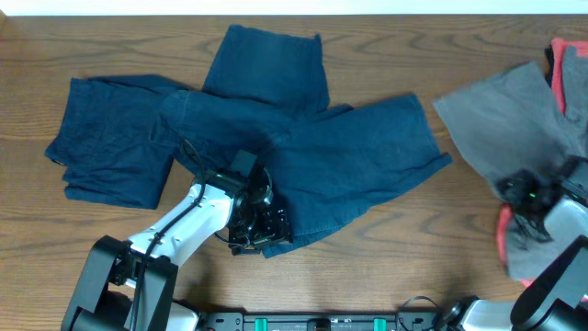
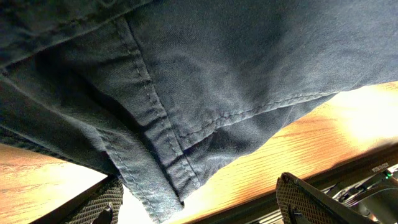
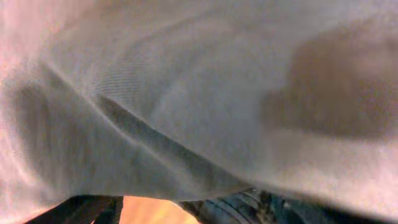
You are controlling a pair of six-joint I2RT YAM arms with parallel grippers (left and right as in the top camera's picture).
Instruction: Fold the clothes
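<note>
Wooden table: navy shorts hem lies inside wide-open left pincer.

Shorts left of second garment

Probably robotics lab or test bench: left arm and right arm at wood-grain table, black equipment rail along near edge, navy garments and grey garment laid out.

A brown wood-grain table spans the view, with a white strip along its far edge and a black rail with green fittings at the near edge.
</note>
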